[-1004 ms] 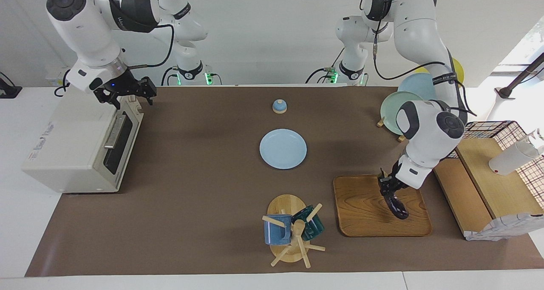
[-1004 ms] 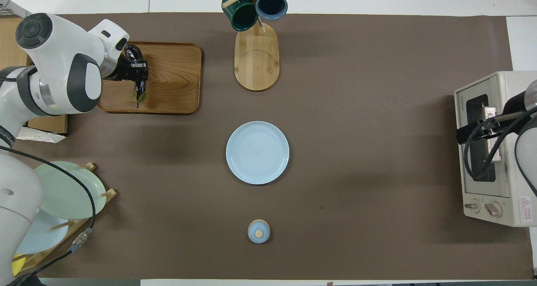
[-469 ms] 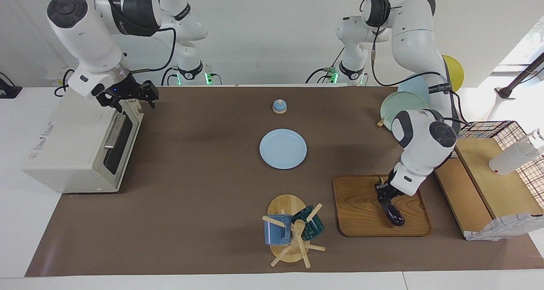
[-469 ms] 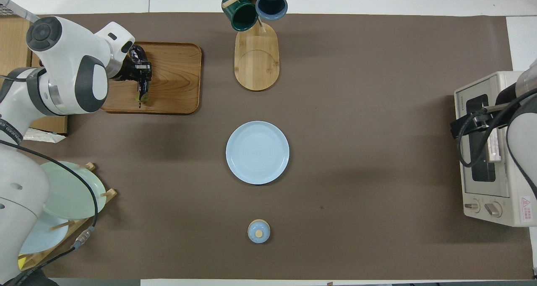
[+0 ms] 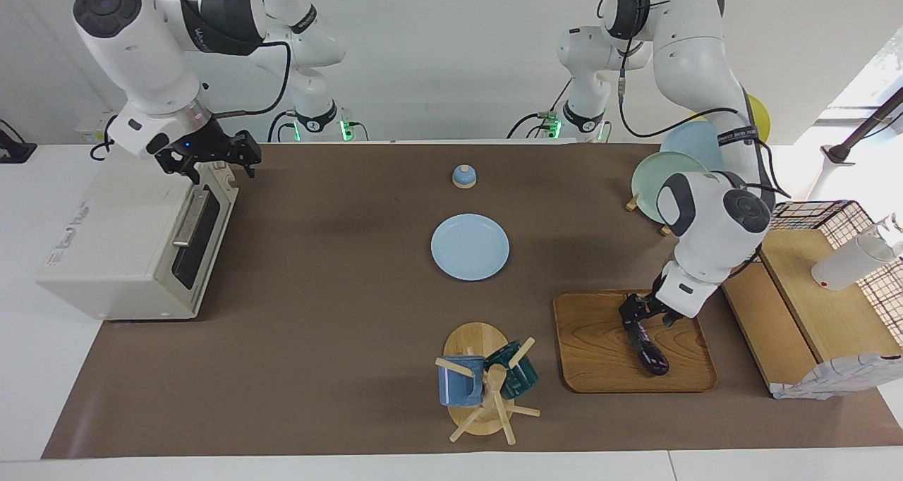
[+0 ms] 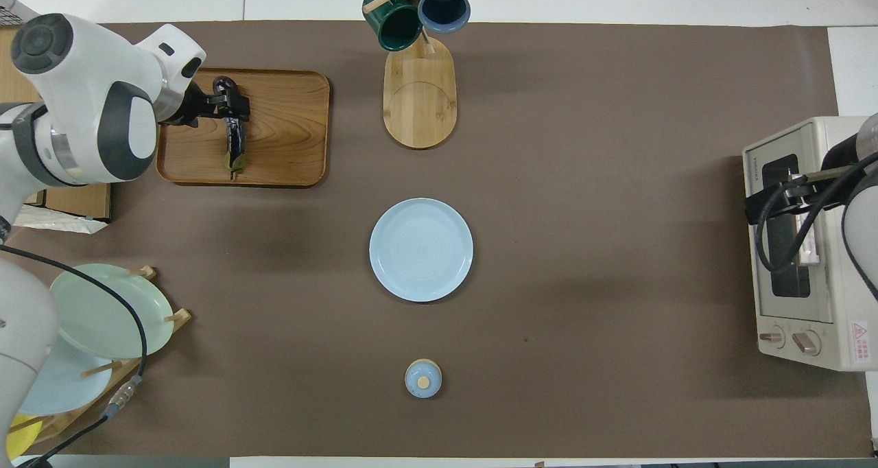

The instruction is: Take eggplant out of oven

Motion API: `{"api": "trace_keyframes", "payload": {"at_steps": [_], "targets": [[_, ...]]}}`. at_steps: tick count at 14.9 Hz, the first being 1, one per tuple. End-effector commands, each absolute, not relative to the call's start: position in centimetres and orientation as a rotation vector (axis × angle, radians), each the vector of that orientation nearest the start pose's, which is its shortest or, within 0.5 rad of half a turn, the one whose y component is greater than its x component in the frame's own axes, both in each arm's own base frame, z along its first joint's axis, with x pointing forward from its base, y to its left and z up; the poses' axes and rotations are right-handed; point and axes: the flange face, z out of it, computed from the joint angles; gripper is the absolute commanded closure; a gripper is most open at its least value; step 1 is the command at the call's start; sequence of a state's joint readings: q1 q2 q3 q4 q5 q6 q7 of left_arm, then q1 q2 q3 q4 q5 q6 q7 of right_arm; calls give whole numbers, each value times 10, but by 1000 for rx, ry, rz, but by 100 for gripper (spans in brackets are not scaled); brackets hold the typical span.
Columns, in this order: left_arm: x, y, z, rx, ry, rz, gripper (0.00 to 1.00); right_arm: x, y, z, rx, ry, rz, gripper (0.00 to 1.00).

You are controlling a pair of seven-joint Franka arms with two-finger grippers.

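- Now, your eggplant (image 5: 649,350) lies flat on the wooden tray (image 5: 600,375), at the left arm's end of the bench (image 5: 338,368) and well apart from the oven (image 5: 127,241).
- Your left gripper (image 5: 638,317) sits low over the eggplant; its fingers look parted around it, not pinching it, so I judge the eggplant released.
- Lift straight up from here: if a finger drags on the glossy skin, the eggplant could roll or slide toward the tray's rim.
- Your right gripper (image 5: 211,158) hangs over the oven's top front corner, fingers spread wide and holding nothing.
- The oven door looks closed; a careless drop of that arm could knock its bar handle (image 5: 189,220).
- Swinging the left arm back could clip the plate rack (image 5: 659,178) beside it.
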State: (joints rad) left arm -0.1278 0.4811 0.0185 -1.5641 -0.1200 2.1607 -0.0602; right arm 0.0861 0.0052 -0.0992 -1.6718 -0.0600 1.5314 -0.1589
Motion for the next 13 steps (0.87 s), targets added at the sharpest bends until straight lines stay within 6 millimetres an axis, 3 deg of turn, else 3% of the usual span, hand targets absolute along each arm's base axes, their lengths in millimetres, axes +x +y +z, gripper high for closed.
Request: {"api": "trace_keyframes", "payload": {"at_steps": [1,7,10,13], "targets": [[665,-58,458,-3235,-47,-143,0,546,-17,576,-3155,-183,235,0],[583,-43,589,-3206,-43,-55,0,546,-21,577,-3158,-171,231,0],[546,-42,617,-3191,-24,64,0,546,-22,577,-3158,-178,224,0],[520,-44,608,-3183,-14,158,0,546,-24,578,-3159,-174,216,0]]}}
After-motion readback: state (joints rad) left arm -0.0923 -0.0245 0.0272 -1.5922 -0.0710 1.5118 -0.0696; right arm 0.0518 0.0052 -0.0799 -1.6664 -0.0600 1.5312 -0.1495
